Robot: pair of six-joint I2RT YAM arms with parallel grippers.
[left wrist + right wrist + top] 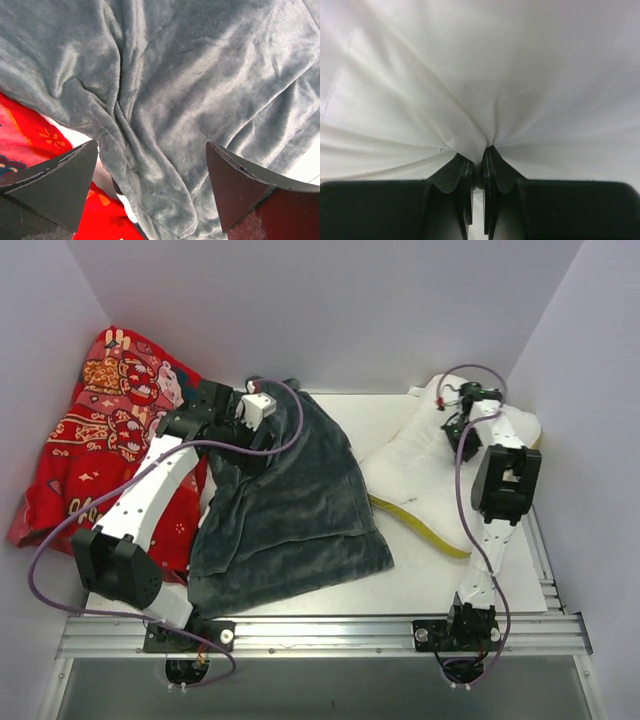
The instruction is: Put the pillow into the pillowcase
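Farthest left of the pillowcase: red cloth, crumpled up against the wall, with the left arm passing over its right side.

Over the pillowcase's upper left corner: left gripper, spread wide, nothing between the fingers, poised above grey plush folds. Touching the plush or not: cannot tell. In the left wrist view, red cloth and a sliver of white peeking out past the plush edge.

Pillowcase itself: grey-blue face up, limp and rumpled, spread over the middle of the table, lower edge near the front rail.

Right of the pillowcase: pillow, lying slantwise, left corner just beside the pillowcase's right edge, yellow band along the side facing the rail.

At the pillow's middle, well right of the pillowcase: right gripper, pressed together, pinching a gather of white pillow fabric, creases fanning out from the nip.
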